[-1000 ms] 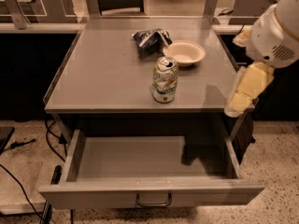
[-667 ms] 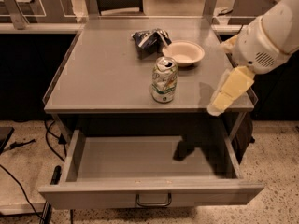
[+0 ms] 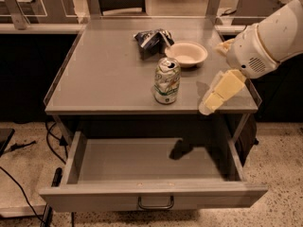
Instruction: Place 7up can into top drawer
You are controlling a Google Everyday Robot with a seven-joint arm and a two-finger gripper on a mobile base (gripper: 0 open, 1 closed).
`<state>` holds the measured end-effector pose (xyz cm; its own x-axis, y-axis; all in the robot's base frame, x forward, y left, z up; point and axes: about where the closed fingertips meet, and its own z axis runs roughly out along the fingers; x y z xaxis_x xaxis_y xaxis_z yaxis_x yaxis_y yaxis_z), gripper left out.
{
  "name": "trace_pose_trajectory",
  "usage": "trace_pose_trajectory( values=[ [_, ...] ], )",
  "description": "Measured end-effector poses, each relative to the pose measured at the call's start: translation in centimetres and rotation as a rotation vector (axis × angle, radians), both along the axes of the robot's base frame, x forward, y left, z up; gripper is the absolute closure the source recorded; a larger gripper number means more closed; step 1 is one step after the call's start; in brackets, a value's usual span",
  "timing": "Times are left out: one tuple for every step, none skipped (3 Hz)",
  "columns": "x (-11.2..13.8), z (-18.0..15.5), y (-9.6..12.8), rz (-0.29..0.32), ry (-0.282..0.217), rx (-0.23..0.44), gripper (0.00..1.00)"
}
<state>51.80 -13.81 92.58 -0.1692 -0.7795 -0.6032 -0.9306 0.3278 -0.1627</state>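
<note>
Camera view: the upright 7up can [image 3: 167,80] is seen near and left of the empty gripper [image 3: 210,103], which is fully open.

Grey table [image 3: 104,74], three things sitting on top.
The 7up can [image 3: 167,81] stands upright near the front edge, right of centre. Behind it is a cream bowl [image 3: 186,54], with a crumpled dark foil bag [image 3: 151,39] just left of the bowl. The gripper [image 3: 209,106] hangs over the front right corner, apart from the can.
</note>
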Motion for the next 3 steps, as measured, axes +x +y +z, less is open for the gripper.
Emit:
trace_pose_trajectory(
  values=[
    [0.7, -1.1, -0.2, -0.02, -0.027, 0.002, 0.0],
    [2.0, -2.0, 0.1, -0.033, -0.058, 0.03, 0.0],
    [3.8, -2.6, 0.9, -0.028, -0.087, 0.065, 0.0]
  ],
)
